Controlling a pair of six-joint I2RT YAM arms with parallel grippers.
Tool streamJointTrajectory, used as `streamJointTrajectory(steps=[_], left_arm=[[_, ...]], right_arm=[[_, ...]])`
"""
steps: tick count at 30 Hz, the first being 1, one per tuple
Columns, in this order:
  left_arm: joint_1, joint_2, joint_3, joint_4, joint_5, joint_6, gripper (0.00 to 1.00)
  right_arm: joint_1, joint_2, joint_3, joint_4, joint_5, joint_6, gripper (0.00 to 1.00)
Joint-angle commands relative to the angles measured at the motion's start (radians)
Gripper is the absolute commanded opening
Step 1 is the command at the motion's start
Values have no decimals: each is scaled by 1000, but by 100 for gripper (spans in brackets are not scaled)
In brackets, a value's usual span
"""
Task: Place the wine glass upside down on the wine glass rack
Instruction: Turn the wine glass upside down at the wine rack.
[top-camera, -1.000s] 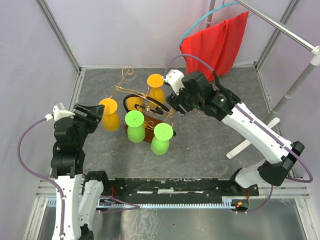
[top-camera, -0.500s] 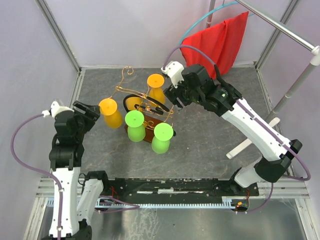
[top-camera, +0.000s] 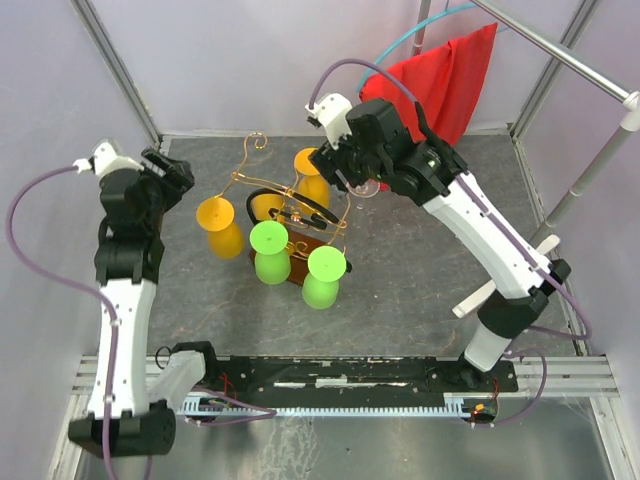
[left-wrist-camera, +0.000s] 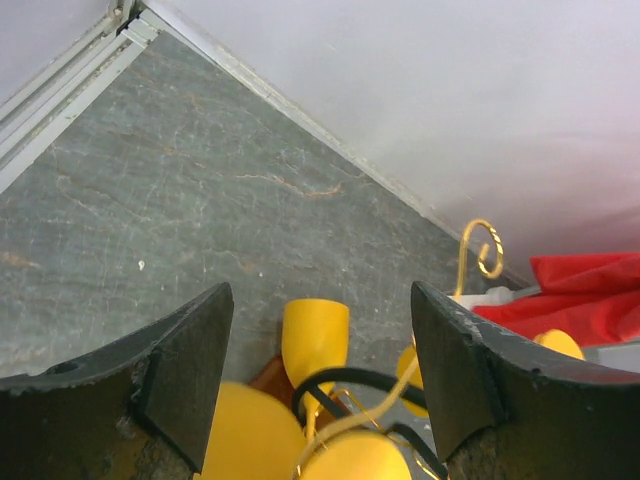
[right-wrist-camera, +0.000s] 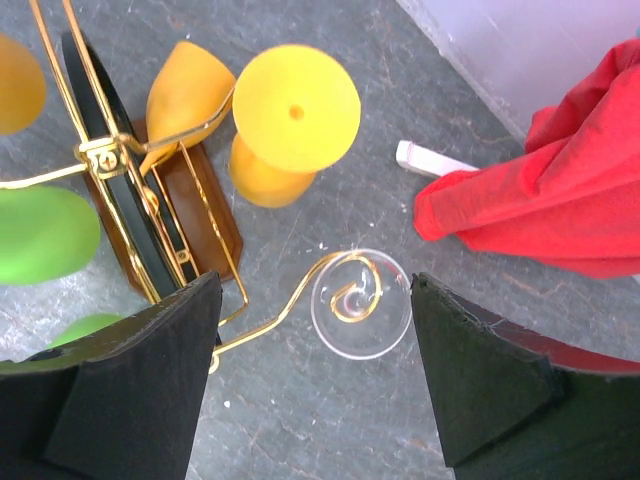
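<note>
While both claws gape with nothing between their fingers, the left claw (left-wrist-camera: 315, 295) off to the side and the right claw (right-wrist-camera: 312, 285) directly above the clear glass, two green glasses (top-camera: 270, 250) hang nearest on the wine glass rack (right-wrist-camera: 205, 215). Beyond them, the clear wine glass (right-wrist-camera: 375, 318) sits at a curled wire end, long axis upright, round foot facing up. A red cloth (top-camera: 440, 85) lies farthest.

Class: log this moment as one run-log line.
left gripper: open, empty | right gripper: open above clear wine glass | glass: inverted on rack
</note>
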Motion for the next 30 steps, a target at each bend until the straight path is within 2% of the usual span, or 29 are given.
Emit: streamJointTrajectory(steps=[1, 6, 12, 15, 18, 19, 22, 30], left_arm=[[4, 130, 58, 151, 36, 98, 79], [11, 291, 132, 231, 62, 189, 83], [101, 476, 200, 277, 179, 230, 84], [162, 563, 231, 329, 290, 227, 84], [197, 667, 266, 407, 484, 235, 83], [199, 705, 275, 438, 595, 240, 83], [196, 804, 303, 509, 762, 223, 80], [187, 922, 306, 606, 914, 319, 79]], right_arm=[[-18, 67, 154, -38, -20, 19, 84], [-57, 94, 199, -40, -39, 33, 84], [-105, 43, 97, 0, -30, 36, 85], [-120, 22, 45, 15, -29, 41, 85], [-131, 21, 19, 14, -30, 41, 85], [-134, 23, 14, 14, -30, 38, 85], [-139, 38, 18, 8, -30, 28, 85], [-150, 84, 53, 11, -42, 0, 85]])
